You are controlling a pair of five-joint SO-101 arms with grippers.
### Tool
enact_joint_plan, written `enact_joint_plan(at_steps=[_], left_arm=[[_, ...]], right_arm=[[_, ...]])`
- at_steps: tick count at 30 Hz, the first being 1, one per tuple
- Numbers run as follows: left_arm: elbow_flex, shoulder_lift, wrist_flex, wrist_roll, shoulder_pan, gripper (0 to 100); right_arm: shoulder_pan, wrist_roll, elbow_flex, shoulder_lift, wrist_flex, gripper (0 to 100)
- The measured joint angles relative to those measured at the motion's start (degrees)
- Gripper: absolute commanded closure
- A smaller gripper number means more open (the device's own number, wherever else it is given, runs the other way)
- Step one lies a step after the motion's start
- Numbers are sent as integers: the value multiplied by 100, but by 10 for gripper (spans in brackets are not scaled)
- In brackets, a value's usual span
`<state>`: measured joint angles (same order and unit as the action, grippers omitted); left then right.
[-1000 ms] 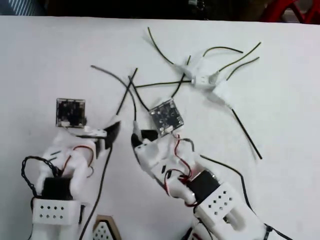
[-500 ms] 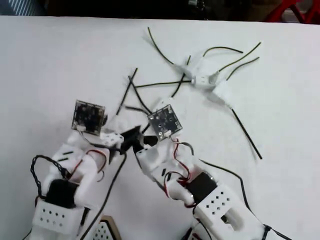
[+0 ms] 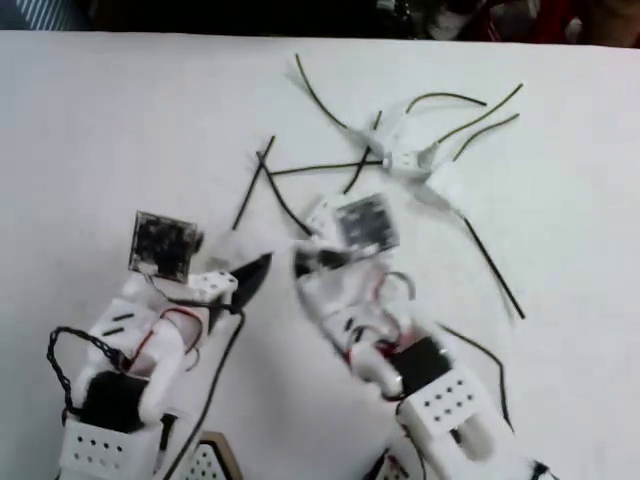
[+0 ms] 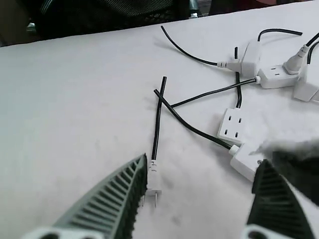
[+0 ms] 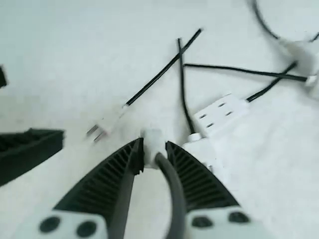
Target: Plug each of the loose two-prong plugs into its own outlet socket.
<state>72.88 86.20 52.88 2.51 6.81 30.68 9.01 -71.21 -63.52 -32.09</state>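
Apparently later stage. Right gripper (image 5: 152,152) was clamped on a white plug (image 5: 151,139), near the white outlet block (image 5: 222,112), not inserted. Left gripper (image 4: 202,169) stood wide apart over a loose two-prong plug (image 4: 153,183) (flat on table). Both left to seat.

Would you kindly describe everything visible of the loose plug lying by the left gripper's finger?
The loose plug is small, white and plastic-looking, with two metal prongs. It lies flat on the white table, prongs toward the open left gripper, close beside one finger. Its short black cord ends cut and crosses another black cord.
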Motion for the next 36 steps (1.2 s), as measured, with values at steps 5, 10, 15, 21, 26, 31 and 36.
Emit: enact_joint_plan(at_steps=[5, 10, 15, 21, 26, 31, 36], left_arm=[[-44, -730, 9, 0, -9, 664], [-633, -1934, -26, -26, 281, 663], [-1495, -3358, -26, -677, 633, 663], [-2690, -5160, -35, -747, 862, 616], [-3763, -6681, -44, -316, 862, 614], [-4782, -8246, -343, -18, 862, 615], [-5635, -9653, -756, 396, 941, 616]], right_arm=[[-1257, 35, 0, -343, 343, 981], [-2242, 431, -237, -396, 1002, 981], [-2611, 484, -404, -396, 1363, 981], [-2637, 492, -404, -396, 1398, 981], [-2637, 501, -448, -396, 1398, 981], [-2637, 501, -492, -396, 1398, 981], [-2637, 501, -492, -396, 1398, 981]])
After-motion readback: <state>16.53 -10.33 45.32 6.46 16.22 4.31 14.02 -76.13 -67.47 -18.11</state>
